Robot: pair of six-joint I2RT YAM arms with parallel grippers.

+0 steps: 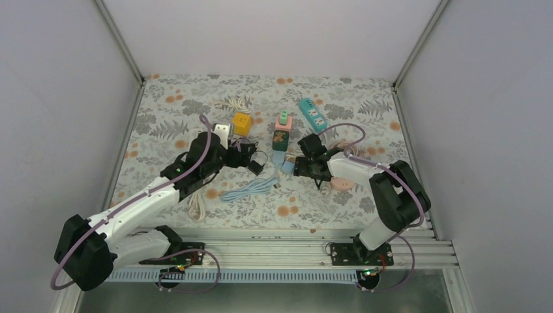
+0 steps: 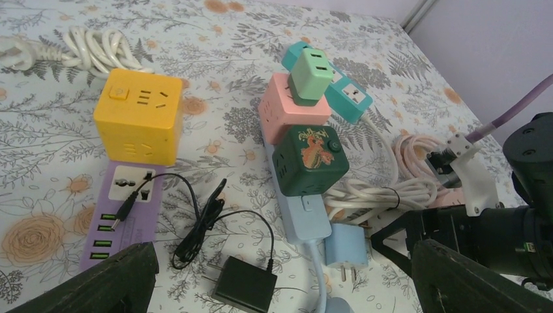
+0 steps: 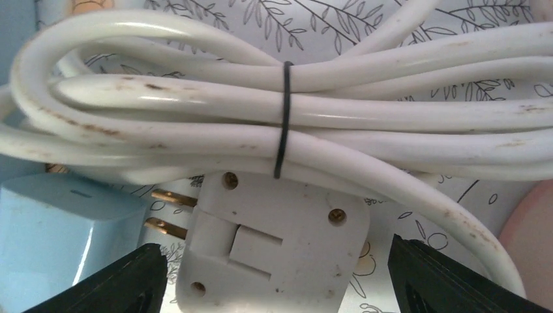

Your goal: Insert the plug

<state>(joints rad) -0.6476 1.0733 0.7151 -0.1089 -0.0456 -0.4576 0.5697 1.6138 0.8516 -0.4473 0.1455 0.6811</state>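
Jaws, right: spread wide on either side of the white plug (image 3: 274, 225) and touching neither flank. The right gripper (image 3: 275, 257) is released and empty, apparently lined up to close on the plug's body.
Jaws, left: the left gripper (image 2: 285, 251) is likewise parted and holds nothing. It hovers over the black charger (image 2: 244, 285) near the middle of the floral worktop (image 1: 163, 124), perhaps ready to steady a strip.
Plug: lies flat a little right of the worktop's centre, on the near-edge side. Its brass prongs (image 3: 171, 197) point at the light blue adapter (image 3: 59, 228) just beside it.
Cord: the white cord (image 3: 391, 98) is coiled thick, bound by a black tie (image 3: 282, 117), and rests against the plug. The bundle would likely drag along with any lift.
Sockets: the pale blue strip (image 2: 300, 218) runs toward the far edge, carrying the green cube (image 2: 310, 160), pink cube (image 2: 277, 104) and mint adapter (image 2: 314, 73). The teal strip (image 2: 352, 98) lies just beside them.
Toward the left edge: the yellow cube (image 2: 138, 117) sits at the end of the purple strip (image 2: 124, 215).
Step in hand: the grasp is not yet made. Once gripped, the prongs would need turning toward a free socket.
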